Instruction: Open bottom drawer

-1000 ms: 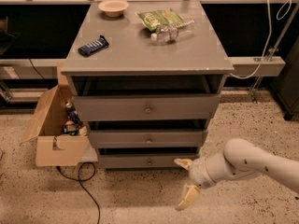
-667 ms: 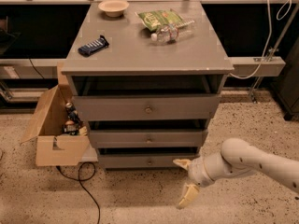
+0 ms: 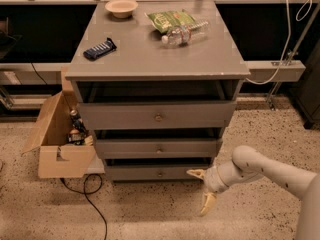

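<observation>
camera view: gripper spread wide, seemingly just beside bottom drawer

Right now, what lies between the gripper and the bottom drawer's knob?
Only the bare front of the bottom drawer, in the camera view; the gripper is at its right end.

A grey cabinet fills the centre of the frame. On its top, a beige bowl sits at upper left, a green snack bag at upper centre, and a clear bottle lies on its side, touching the bag. A dark snack bar lies near the left edge. Below the top are a tall drawer and a mid drawer. At left, an open cardboard box holds small items. A black cable curls on the speckled floor. The gripper is at lower right, its fingers spread.
</observation>
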Motion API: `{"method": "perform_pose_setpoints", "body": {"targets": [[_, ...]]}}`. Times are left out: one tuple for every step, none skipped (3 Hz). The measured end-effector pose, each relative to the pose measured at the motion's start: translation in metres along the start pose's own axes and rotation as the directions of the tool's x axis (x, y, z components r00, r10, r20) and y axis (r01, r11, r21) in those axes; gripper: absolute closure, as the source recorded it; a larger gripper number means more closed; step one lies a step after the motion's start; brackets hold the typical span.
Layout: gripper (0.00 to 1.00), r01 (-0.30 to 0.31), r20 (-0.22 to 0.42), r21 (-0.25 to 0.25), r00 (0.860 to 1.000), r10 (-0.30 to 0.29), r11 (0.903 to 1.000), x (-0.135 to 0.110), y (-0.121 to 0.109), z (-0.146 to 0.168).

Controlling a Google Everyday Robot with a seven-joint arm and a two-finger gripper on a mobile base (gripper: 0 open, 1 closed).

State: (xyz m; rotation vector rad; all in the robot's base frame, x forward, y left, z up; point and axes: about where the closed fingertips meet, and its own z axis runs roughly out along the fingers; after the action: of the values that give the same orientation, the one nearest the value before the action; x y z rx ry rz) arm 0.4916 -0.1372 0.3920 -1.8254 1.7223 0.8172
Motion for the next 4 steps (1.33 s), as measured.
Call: {"method": "perform_pose_setpoints", "body": {"targets": [[0.00, 0.036, -0.053, 0.011, 0.998, -0.035, 0.9993, 0.047, -0.027, 0.019], [0.00, 0.045, -0.135, 0.051, 0.990, -0.038, 0.9977, 0.085, -0.059, 0.042], [0.00, 0.063, -0.178, 0.102, 0.983, -0.044, 0.9927, 0.110, -0.095, 0.071], [0.00, 0.097, -0.224, 0.141, 0.973, -0.063, 0.9853, 0.120, -0.128, 0.099]]}}
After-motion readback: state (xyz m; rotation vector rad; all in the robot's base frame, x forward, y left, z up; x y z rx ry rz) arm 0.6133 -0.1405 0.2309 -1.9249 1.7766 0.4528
